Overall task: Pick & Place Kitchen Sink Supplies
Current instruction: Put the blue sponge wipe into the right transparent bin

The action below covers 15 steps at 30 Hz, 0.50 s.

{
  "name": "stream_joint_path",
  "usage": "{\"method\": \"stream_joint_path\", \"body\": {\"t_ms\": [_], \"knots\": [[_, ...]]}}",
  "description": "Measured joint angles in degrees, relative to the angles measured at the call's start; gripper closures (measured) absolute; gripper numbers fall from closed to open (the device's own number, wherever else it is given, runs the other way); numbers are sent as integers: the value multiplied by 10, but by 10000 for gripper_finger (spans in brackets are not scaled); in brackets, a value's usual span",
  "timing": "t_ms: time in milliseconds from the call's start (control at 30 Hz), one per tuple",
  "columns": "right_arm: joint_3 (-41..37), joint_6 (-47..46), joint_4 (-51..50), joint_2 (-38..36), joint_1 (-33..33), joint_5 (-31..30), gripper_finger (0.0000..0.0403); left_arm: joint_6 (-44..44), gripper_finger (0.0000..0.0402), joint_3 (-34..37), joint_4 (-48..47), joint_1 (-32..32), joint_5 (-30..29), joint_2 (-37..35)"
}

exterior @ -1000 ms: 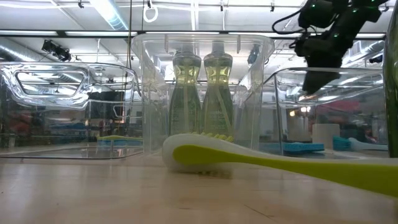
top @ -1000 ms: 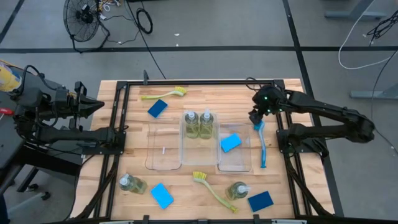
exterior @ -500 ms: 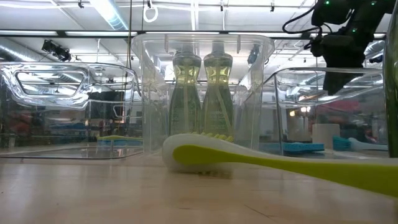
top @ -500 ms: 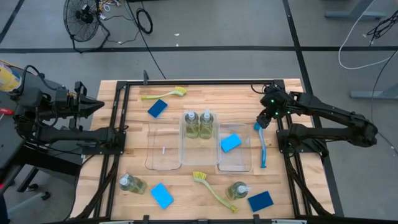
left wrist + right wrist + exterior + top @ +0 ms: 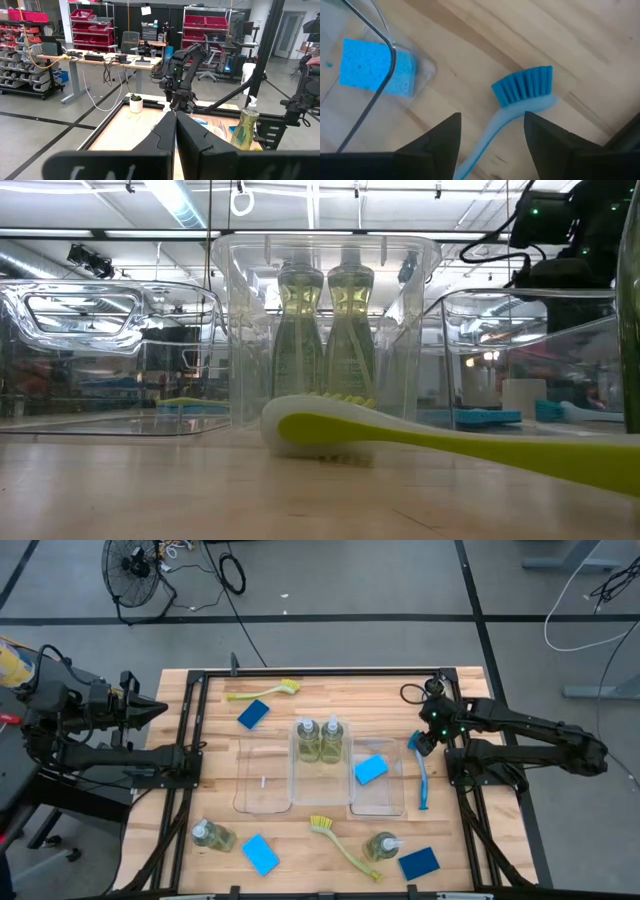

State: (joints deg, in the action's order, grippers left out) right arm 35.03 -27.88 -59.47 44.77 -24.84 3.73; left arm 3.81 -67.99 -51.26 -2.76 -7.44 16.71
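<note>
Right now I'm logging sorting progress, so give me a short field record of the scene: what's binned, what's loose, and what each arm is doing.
middle tray: two soap bottles, upright
right tray: one blue sponge
left tray: no supplies
blue brush: on the table, right of the right tray
right gripper: open, above the blue brush's head
left gripper: shut, parked off the table's left edge

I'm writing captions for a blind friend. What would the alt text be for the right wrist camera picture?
A blue dish brush lies on the wooden table, its bristled head seen between the two spread dark fingers of the right tool, which is open above it. Off to one side, a blue sponge sits inside a clear plastic tray.
</note>
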Motion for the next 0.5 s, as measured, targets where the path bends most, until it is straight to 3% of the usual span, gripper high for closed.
{"method": "stream_joint_path", "body": {"t_ms": [500], "knots": [[-1, -1, -17, -5, 33, 24, 188, 0, 383, 0, 0, 0, 0, 0]]}}
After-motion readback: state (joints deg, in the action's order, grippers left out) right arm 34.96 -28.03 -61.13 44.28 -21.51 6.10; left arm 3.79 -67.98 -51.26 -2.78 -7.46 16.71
